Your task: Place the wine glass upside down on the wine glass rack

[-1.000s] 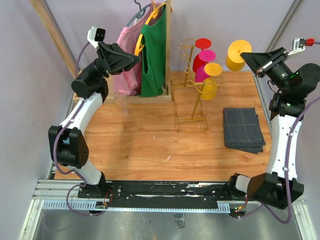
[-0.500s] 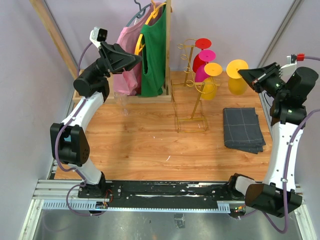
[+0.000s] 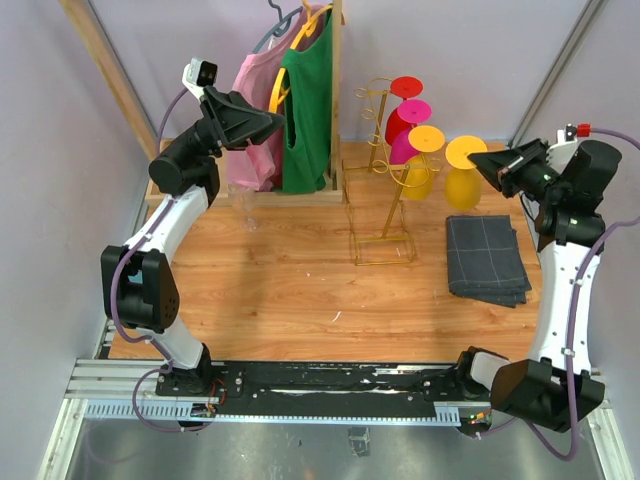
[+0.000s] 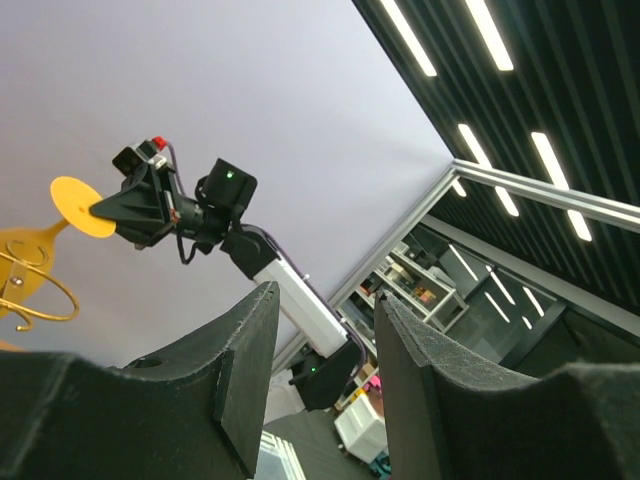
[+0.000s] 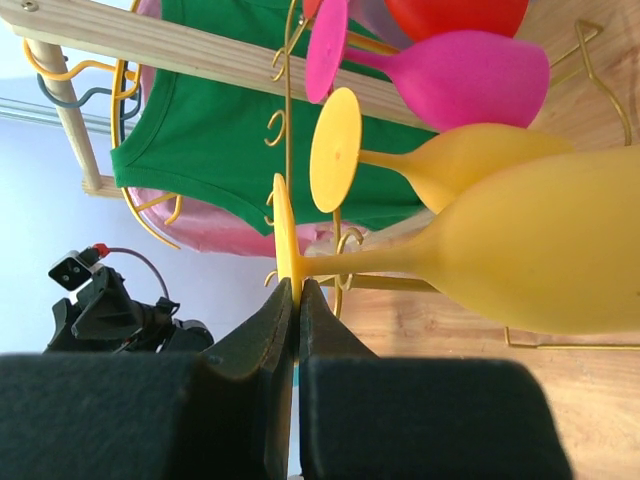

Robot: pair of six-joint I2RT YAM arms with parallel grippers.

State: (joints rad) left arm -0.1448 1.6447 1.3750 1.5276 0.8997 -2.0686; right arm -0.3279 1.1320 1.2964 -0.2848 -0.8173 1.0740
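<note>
Three glasses [image 3: 405, 125] on wine glass rack [image 3: 393, 212].

The overhead view looks down from above and behind the arm bases toward 12 o'clock, taking in the whole bench [image 3: 300, 290]. The left wrist camera sits close behind the left tool [image 4: 325, 300], tilted up at the ceiling, with the right arm [image 4: 225, 195] at 9 o'clock. The right wrist camera peers along the right tool [image 5: 297, 290], very near the wine glass [image 5: 520, 250], which all three views share; the left arm [image 5: 120, 312] shows at 8 o'clock.
</note>
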